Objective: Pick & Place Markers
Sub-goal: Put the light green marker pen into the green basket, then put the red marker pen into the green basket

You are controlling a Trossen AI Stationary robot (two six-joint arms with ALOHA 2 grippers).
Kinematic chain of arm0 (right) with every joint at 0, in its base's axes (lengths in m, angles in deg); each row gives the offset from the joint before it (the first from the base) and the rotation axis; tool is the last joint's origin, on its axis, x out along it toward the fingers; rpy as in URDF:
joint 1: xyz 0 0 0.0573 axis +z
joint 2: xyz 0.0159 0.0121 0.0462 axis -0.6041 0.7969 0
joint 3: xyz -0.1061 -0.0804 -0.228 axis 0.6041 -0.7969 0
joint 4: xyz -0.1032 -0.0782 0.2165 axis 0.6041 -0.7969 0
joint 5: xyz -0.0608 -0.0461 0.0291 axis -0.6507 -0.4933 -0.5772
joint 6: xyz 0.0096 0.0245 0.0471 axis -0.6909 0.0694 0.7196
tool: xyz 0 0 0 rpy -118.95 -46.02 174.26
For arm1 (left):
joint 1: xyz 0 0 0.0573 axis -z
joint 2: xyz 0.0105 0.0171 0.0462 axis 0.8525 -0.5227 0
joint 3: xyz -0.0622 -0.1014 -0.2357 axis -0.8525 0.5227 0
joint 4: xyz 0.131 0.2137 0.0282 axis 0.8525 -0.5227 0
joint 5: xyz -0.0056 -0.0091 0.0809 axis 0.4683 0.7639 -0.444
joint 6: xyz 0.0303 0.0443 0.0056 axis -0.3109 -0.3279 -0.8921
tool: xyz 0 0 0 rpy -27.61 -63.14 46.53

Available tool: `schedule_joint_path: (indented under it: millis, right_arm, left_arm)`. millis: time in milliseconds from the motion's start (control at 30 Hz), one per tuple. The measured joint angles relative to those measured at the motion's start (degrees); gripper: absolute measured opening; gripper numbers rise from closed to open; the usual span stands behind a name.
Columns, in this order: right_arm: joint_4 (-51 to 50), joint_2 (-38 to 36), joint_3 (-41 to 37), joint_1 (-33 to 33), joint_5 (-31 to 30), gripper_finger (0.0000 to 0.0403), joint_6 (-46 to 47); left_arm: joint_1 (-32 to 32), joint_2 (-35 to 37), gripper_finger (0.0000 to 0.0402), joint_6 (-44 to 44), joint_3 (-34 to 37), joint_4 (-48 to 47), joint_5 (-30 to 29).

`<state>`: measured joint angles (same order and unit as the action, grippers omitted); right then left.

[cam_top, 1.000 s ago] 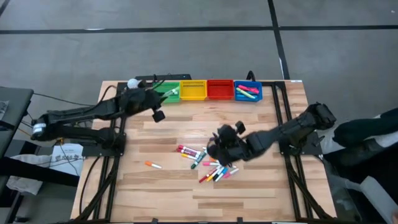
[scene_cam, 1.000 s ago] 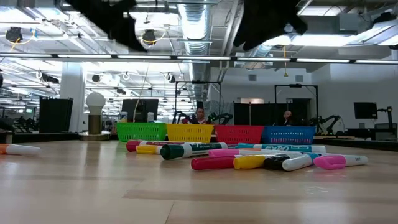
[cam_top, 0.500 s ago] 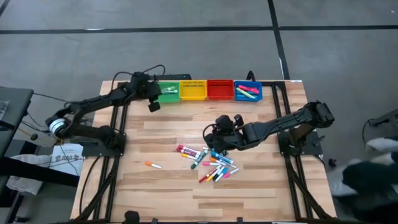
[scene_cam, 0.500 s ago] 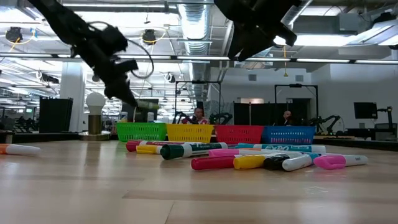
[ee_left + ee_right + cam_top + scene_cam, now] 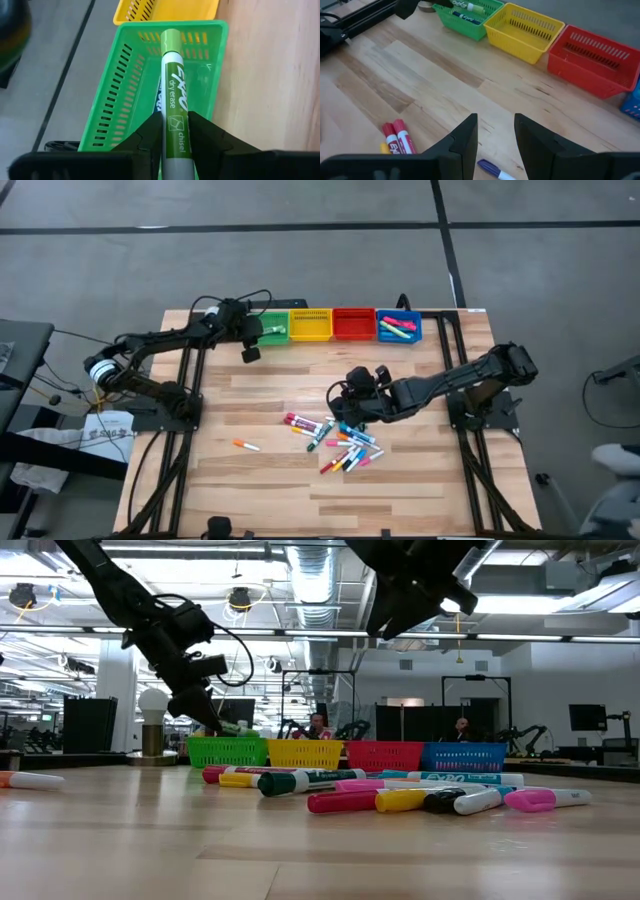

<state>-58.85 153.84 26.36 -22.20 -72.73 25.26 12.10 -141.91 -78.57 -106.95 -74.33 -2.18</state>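
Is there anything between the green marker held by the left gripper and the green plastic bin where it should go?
Nothing visible blocks it. The left gripper holds the green marker directly over the open green slatted plastic bin. Another marker already lies inside, partly hidden, but free floor shows beside it.

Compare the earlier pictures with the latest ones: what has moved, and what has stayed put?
The left pincer, shut on a green marker, moved toward the back of the table and now sits over the green bin. The right pincer rose from the pile of markers and hangs open above it. The pile, the lone orange marker and the bins stayed put.
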Motion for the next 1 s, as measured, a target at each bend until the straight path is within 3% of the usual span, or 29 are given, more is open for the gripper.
schedule_joint_path:
  millis: [300, 500, 733, 1000]
  right_arm:
    - [-0.82, 0.0, 0.01, 1.19, 1.65, 0.0118, -0.48]
    - [-1.73, 0.0, 0.0, 3.08, 1.69, 0.0118, -0.46]
    - [-6.03, 0.0, 0.01, 5.65, 1.75, 0.0118, -0.07]
    - [-6.0, 0.0, 0.0, 8.19, 9.21, 0.0118, -3.65]
  left_arm:
    - [0.0, 0.0, 0.0164, 2.99, -0.02, -1.16, -0.66]
    - [3.35, 2.82, 0.0194, 6.0, -0.02, -3.29, -5.36]
    - [13.77, 13.72, 0.018, 7.82, -0.07, -2.59, 3.72]
    - [30.27, 20.65, 0.016, 19.58, 0.4, -2.85, 4.43]
